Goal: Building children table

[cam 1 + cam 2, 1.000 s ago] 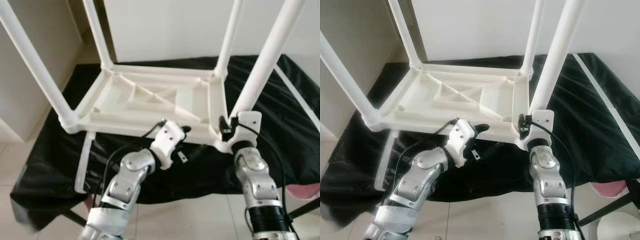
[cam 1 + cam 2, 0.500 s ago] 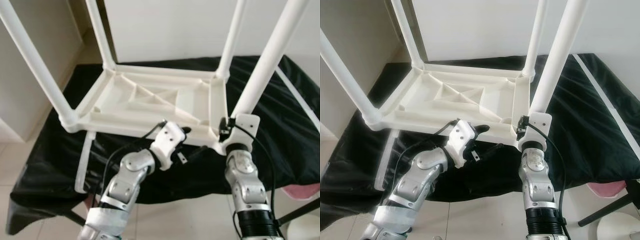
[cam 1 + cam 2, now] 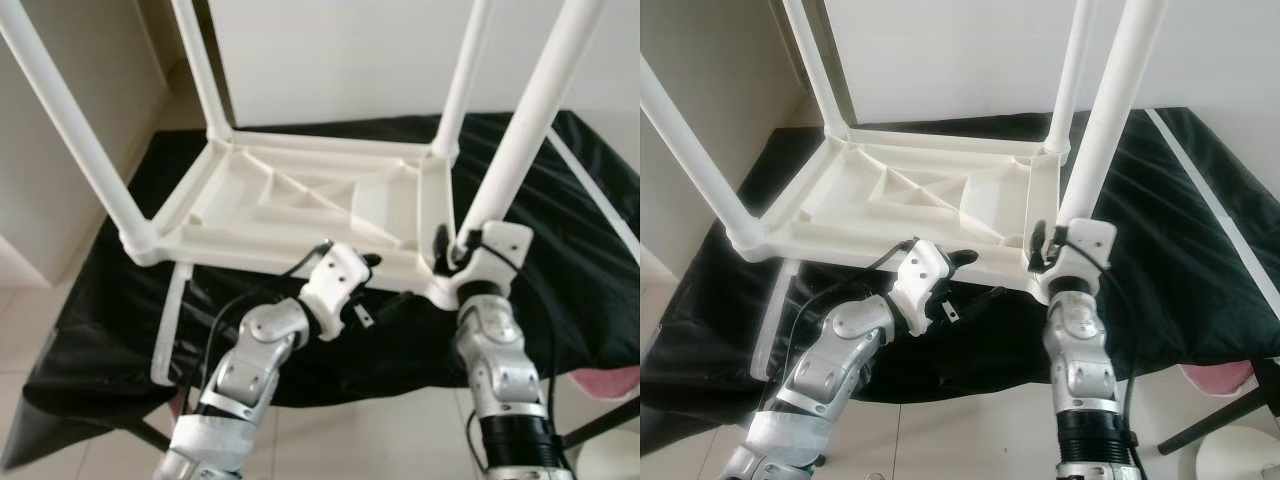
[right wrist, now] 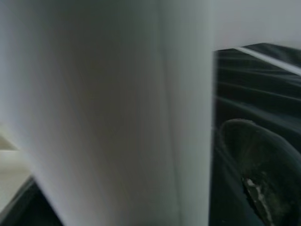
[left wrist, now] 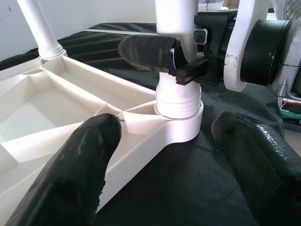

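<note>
Since the earlier frame the right wrist has rolled clockwise at the foot of the near right leg [image 3: 525,130], and the camera has barely shifted. The right gripper [image 5: 181,61] has its jaws open around that leg just above its ribbed collar, most likely to turn it down into the corner socket [image 5: 181,125], which suggests the build is at its last leg. The left gripper [image 5: 164,169] hovers at the white children's table [image 3: 310,205] near rim, jaws apart with one on each side of that corner, the left wrist camera looking straight at the joint, probably to steady the frame.

That table lies upside down on a black cloth [image 3: 590,250] draped over a surface, so the sockets face up. Its underside is glossy moulded plastic, ribbed with straight and diagonal webs. Four smooth round white legs stand up from the corners, toward 10, 11, 1 and 2 o'clock of the head view. A flat white strip of tape runs along the cloth at 8 o'clock. The cloth is thin, creased and faintly shiny.
</note>
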`<state>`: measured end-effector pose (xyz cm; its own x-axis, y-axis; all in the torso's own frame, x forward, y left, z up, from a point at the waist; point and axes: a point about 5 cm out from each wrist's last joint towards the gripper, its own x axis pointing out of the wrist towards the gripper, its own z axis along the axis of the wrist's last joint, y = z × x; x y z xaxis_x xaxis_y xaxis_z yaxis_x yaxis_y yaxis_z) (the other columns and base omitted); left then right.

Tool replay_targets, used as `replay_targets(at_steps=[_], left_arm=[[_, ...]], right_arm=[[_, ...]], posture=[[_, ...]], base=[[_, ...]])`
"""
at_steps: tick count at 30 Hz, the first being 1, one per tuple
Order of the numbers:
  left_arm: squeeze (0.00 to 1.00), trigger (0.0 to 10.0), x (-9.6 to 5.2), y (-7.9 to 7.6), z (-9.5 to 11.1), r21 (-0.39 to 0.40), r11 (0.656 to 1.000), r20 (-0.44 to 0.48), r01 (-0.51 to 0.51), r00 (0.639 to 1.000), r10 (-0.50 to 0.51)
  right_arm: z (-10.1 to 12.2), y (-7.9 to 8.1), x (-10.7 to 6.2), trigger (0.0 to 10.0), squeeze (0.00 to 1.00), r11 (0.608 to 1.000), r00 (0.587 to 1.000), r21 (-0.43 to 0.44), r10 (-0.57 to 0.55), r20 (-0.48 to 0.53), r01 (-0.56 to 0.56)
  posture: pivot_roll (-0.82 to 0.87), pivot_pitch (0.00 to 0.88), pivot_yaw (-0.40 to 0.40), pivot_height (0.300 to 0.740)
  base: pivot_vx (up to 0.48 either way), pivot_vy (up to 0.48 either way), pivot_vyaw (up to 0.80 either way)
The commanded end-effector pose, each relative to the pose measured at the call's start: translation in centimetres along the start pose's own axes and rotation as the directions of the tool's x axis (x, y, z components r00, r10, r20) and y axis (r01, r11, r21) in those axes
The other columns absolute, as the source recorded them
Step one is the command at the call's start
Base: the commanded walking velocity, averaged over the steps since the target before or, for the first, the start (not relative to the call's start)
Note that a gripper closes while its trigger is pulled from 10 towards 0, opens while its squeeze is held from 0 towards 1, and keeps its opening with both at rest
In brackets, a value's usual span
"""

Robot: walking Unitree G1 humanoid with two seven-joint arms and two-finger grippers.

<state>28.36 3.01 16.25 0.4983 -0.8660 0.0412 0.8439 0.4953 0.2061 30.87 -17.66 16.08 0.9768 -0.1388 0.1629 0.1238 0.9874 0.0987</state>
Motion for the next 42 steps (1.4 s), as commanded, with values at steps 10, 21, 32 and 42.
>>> replay_targets(at_steps=[10,21,32,42], left_arm=[[0.00,10.0,-0.1,0.0,0.0,0.012,1.000,-0.006,0.002,1.000,-0.002],[0.00,10.0,-0.1,-0.4,0.0,0.012,1.000,-0.014,0.028,1.000,-0.028],[0.00,10.0,0.1,-0.8,-0.1,0.024,0.999,-0.025,0.032,0.999,-0.032],[0.00,10.0,-0.2,-0.8,-0.5,0.039,0.999,-0.051,0.022,0.998,-0.020]], right_arm=[[-0.6,-2.0,-0.6,10.0,0.00,0.972,0.975,-0.081,0.220,-0.024,-0.222],[-1.2,-2.9,-0.7,10.0,0.00,0.869,0.879,-0.139,0.463,-0.115,-0.476],[-1.5,-3.1,0.2,0.0,0.00,0.800,0.818,-0.172,0.552,-0.161,-0.574],[-1.9,-3.5,0.2,10.0,0.00,0.802,0.816,-0.162,0.549,-0.180,-0.575]], posture=[[-0.06,0.008,0.055,0.740],[-0.07,0.034,0.067,0.740],[-0.06,0.050,0.054,0.740],[-0.05,0.056,0.044,0.740]], base=[[0.000,0.000,0.00],[0.000,0.000,0.00],[0.000,0.000,0.00],[0.000,0.000,0.00]])
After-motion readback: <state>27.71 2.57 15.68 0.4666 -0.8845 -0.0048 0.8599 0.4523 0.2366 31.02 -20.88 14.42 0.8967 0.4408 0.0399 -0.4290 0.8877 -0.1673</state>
